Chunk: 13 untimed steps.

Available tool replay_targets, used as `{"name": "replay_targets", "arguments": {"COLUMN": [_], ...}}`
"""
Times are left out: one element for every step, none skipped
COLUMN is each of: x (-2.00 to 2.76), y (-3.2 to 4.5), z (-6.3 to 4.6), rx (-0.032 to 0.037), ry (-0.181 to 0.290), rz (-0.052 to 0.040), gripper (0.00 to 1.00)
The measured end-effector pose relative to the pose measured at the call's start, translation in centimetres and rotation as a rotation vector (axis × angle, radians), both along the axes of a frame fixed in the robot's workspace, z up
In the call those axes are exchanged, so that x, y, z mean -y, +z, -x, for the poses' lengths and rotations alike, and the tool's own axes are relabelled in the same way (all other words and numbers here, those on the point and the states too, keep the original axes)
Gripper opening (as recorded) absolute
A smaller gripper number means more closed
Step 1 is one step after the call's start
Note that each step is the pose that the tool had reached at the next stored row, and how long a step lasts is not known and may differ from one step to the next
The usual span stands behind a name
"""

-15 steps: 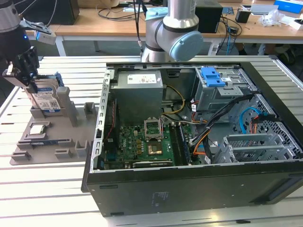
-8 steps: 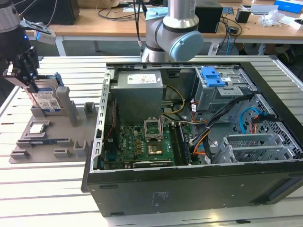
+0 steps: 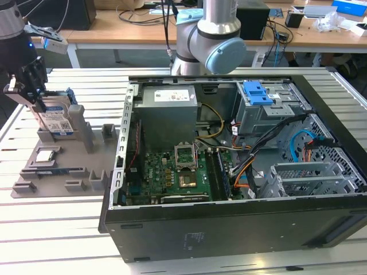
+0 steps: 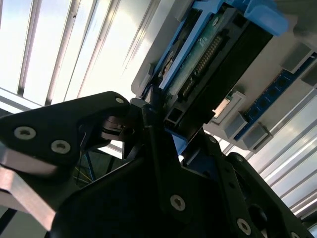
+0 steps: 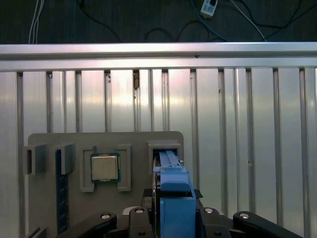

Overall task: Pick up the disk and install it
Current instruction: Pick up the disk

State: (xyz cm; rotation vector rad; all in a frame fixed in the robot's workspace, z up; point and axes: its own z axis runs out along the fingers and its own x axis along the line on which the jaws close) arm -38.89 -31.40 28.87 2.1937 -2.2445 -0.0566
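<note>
The disk [image 3: 57, 121] stands on edge in a slot of the grey holder tray [image 3: 86, 134] at the exterior view's left, silver with a white-and-blue label and a blue carrier rail. My gripper [image 3: 33, 96] comes down on its top edge and looks shut on the disk, one finger on each flat face. The second wrist view has the disk [image 4: 208, 49] running away from the black fingers [image 4: 153, 124], connector side showing. In the first wrist view the blue rail [image 5: 171, 198] sits between the gripper's black links, still in the tray slot [image 5: 166, 146].
The open computer case [image 3: 229, 229] lies at the exterior view's right, with a grey power supply [image 3: 169, 109], a motherboard [image 3: 172, 172] and a grey drive cage with a blue bracket [image 3: 257, 91]. The tray also holds a processor chip [image 5: 104, 166] and a memory stick [image 5: 60, 198].
</note>
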Motion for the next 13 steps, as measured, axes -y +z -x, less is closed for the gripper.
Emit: {"name": "replay_targets", "arguments": {"x": [0.00,0.00,0.00,0.00,0.00,0.00,0.00,0.00,0.00,0.00,0.00,0.00,0.00], "y": [0.67,1.18,1.35,1.45,1.58,1.72,1.98,2.17,2.37,2.48,2.58,2.73,2.83], "z": [0.0,0.0,0.0,0.0,0.0,0.0,0.0,0.0,0.0,0.0,0.0,0.0,0.0], "rx": [-0.0003,-0.0004,-0.0003,-0.0003,-0.0002,-0.0004,-0.0002,-0.0003,-0.0003,-0.0003,-0.0002,-0.0003,-0.0003], "ry": [0.000,0.000,0.000,0.000,0.000,0.000,0.000,0.000,0.000,0.000,0.000,0.000,0.000], "rz": [0.0001,0.0001,0.0001,0.0001,0.0001,0.0001,0.0001,0.0001,0.0001,0.0001,0.0001,0.0001,0.0001], "gripper": [0.37,0.37,0.37,0.37,0.37,0.37,0.37,0.37,0.37,0.37,0.37,0.37,0.37]}}
